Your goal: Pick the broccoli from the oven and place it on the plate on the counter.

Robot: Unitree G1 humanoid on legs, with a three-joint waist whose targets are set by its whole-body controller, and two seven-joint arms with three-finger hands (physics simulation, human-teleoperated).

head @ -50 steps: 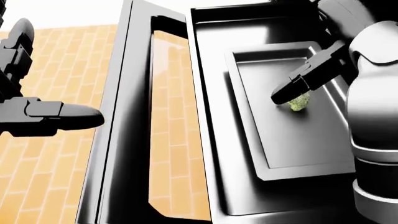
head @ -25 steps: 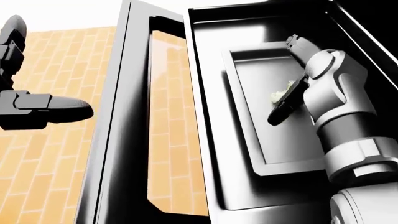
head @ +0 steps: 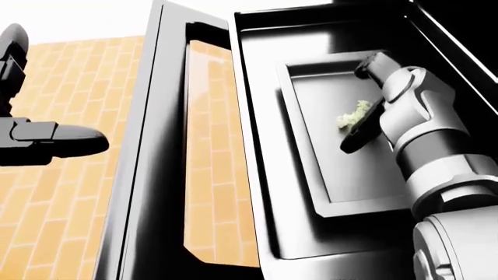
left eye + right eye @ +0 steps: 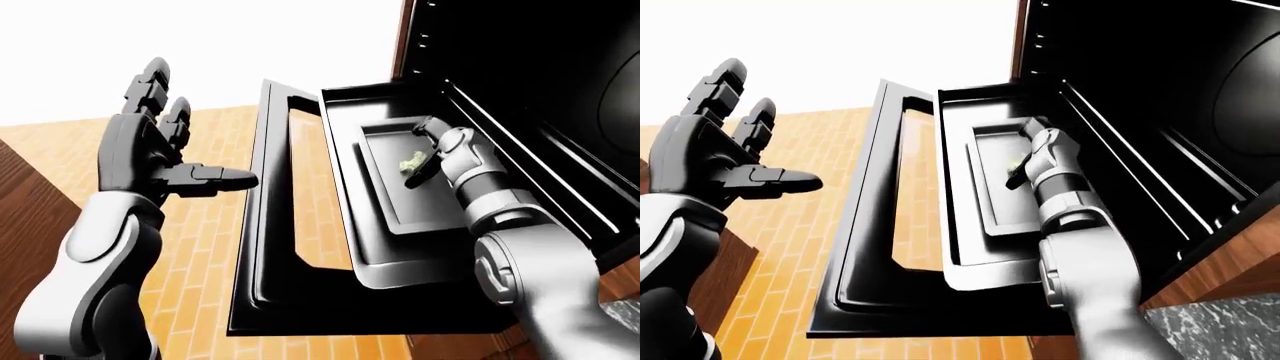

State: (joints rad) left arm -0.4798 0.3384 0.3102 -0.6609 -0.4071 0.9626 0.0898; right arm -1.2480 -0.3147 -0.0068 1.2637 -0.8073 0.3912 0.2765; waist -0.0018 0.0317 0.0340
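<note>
A small pale-green broccoli [image 3: 352, 116] lies on a dark baking tray [image 3: 342, 181] inside the open oven. My right hand [image 3: 357, 108] reaches into the oven from the lower right. One dark finger [image 3: 360, 137] lies just below the broccoli and another [image 3: 372, 65] points up past it. The broccoli rests against the palm side between these spread fingers, and I see no closed grasp. My left hand [image 4: 200, 131] is raised at the left, away from the oven, with its fingers spread. The plate is not in view.
The oven door [image 3: 156, 146] hangs open and down, and orange brick floor shows through its glass. The dark oven cavity [image 4: 520, 67] with side rails fills the upper right. A strip of marble counter [image 4: 1215, 330] shows at the lower right of the right-eye view.
My right hand turned from hovering over the broccoli to lying beside it, and the broccoli slid slightly left on the tray. The view shifted a little. My left hand drifted left.
</note>
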